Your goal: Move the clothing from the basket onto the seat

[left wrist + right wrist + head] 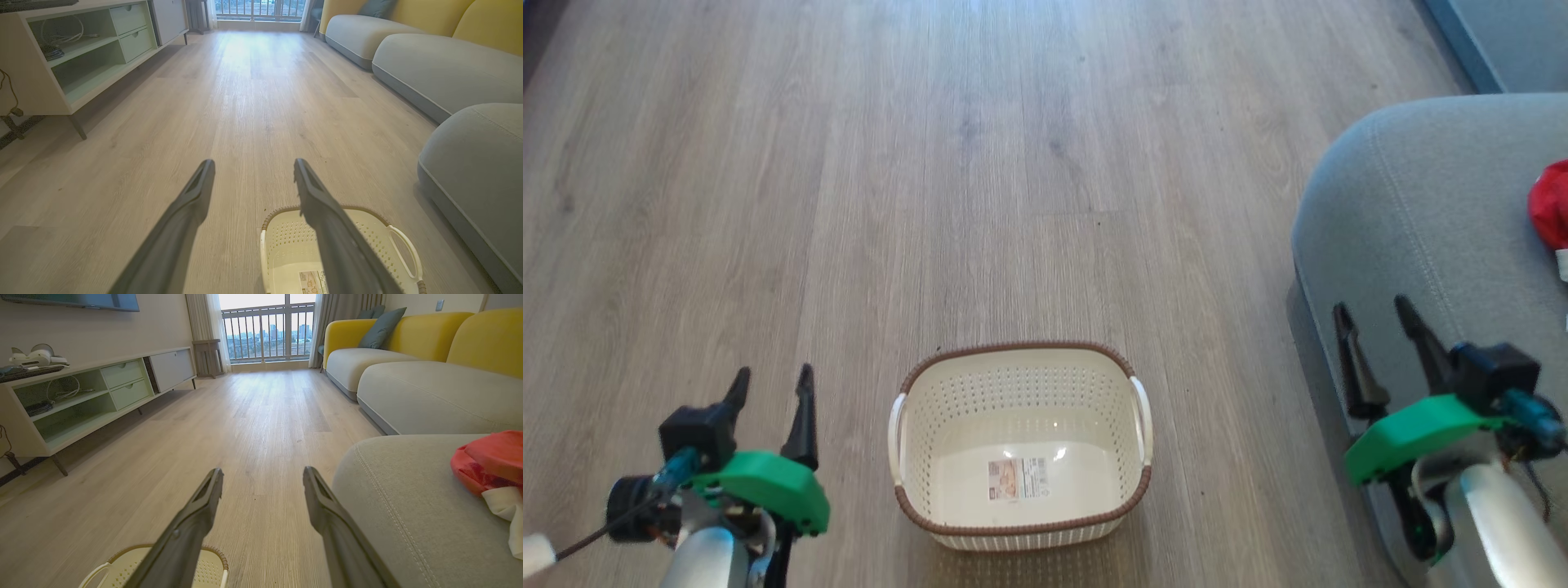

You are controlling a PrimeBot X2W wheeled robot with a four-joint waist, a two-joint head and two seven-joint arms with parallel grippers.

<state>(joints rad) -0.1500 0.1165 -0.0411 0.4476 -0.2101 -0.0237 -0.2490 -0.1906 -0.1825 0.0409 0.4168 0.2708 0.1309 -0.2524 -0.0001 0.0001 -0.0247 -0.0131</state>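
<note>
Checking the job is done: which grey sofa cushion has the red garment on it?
The nearest seat, beside the right gripper: the clothing lies on it. The middle cushion and far cushion show none.

— Where do we look from?
— Our head camera stares steeply down on the basket (pixel 1013 392), close below us.
— And our wrists?
— Low on either side of the basket, facing along the floor (pixel 253 102) to the window (pixel 265 326); all three share basket and seat (pixel 1405 212).
</note>
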